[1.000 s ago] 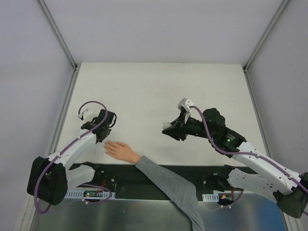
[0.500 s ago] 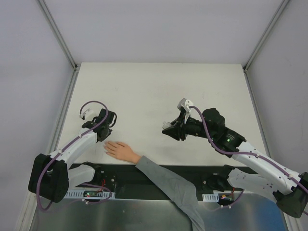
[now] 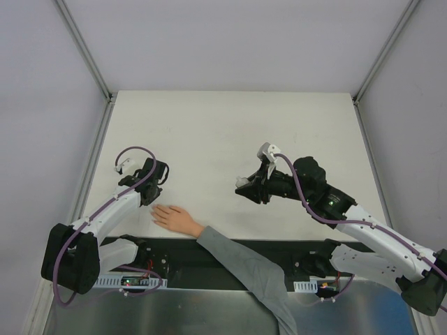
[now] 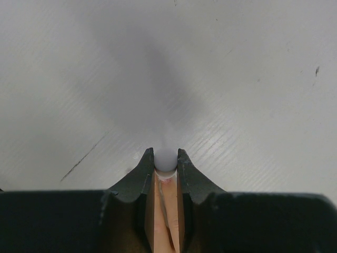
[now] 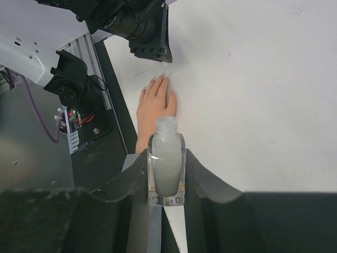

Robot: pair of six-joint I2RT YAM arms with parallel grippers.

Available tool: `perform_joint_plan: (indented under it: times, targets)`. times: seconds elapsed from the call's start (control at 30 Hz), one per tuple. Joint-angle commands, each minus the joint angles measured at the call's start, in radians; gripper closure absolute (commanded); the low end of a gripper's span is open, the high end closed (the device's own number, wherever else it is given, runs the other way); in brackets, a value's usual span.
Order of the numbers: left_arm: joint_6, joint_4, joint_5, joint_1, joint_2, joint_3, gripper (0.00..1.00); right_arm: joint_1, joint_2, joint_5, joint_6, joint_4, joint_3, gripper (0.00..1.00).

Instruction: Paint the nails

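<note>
Hardly anything has moved over the last second: the left arm's shoulder and elbow have drifted a touch, and both wrists hang where they were.

The left gripper (image 4: 166,164) has its jaws clenched on a small piece with a whitish round tip (image 4: 166,158). The tip sticks out just past the fingertips, above the white counter (image 3: 230,125); whether it touches the surface cannot be told. From the top camera this gripper points down toward the near edge, just beyond the fingertips of the hand (image 3: 178,219).

That hand lies flat, palm down, at the counter's near edge on the left side, between the two arm bases. Its grey sleeve (image 3: 244,269) runs toward the near side and to the right over the dark base plate. The nails (image 5: 162,77) sit at the ends of the fingers, which point toward the left gripper. They are skin-coloured and hard to make out, and no paint can be seen on them at this size.

The right gripper (image 3: 246,187) is well apart from the hand, near the middle of the counter, its jaws grasping a small clear bottle (image 5: 166,163) of whitish liquid. The bottle's neck is uncovered and points toward the hand in the right wrist view.
</note>
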Motion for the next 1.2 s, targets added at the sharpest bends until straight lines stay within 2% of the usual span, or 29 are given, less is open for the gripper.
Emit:
perform_joint_plan:
  times: [0.0, 1.17]
  targets:
    - [-0.017, -0.034, 0.014, 0.015, -0.026, 0.001, 1.0, 0.003, -0.002, 0.007, -0.007, 0.048, 0.003, 1.0]
    - [-0.02, -0.068, -0.02, 0.021, 0.032, 0.039, 1.0, 0.001, -0.009, 0.007, -0.008, 0.048, 0.0, 1.0]
